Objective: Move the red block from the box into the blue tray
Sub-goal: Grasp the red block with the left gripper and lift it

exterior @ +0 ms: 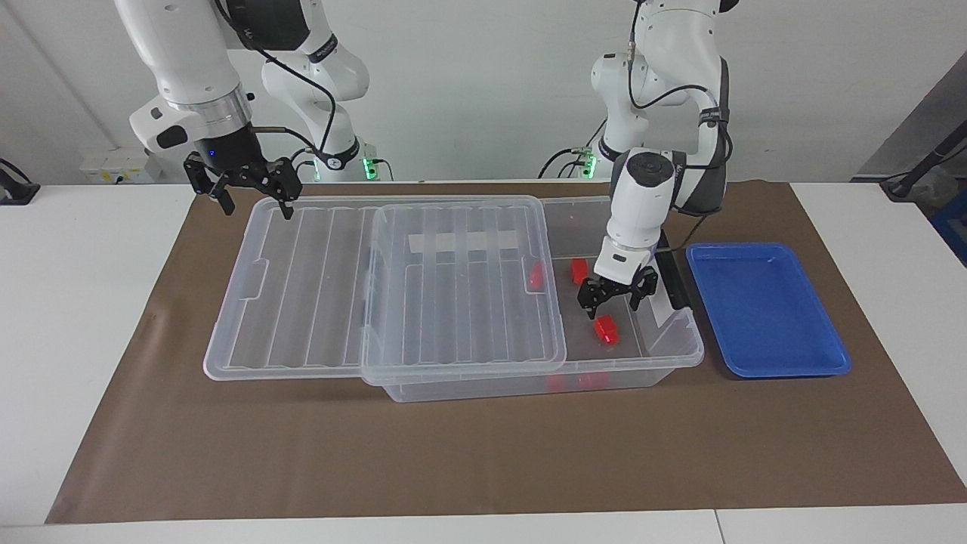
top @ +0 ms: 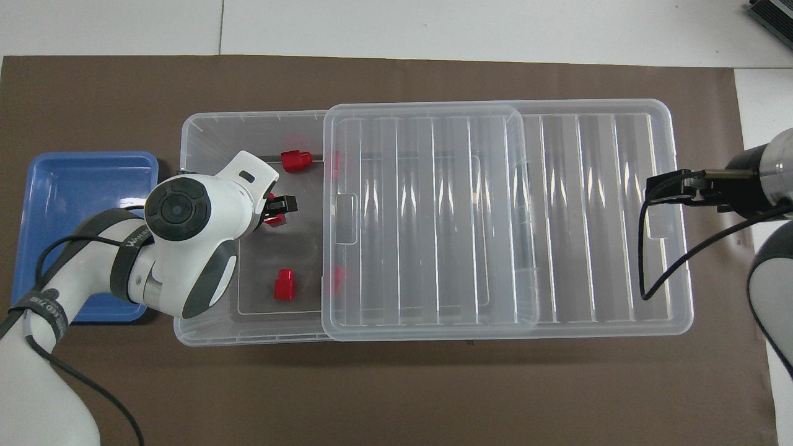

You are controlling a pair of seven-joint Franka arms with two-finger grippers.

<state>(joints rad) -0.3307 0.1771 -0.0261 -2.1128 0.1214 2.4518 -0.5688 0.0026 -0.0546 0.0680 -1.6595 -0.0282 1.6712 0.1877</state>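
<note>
Nearest me sits the box [exterior: 529, 363], its lid [exterior: 393, 287] slid toward the right arm's end. I see my left gripper [exterior: 617, 296] spread wide inside it above a red block [exterior: 605, 330]. Blue tray [exterior: 763, 310] lies beside the box. My right gripper [exterior: 253, 195] waits open over the lid's corner.

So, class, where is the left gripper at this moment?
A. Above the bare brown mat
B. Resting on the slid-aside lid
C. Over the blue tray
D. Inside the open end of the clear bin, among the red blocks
D: the left gripper hangs inside the clear bin, fingers open above a red block; the blue tray is empty.
</note>
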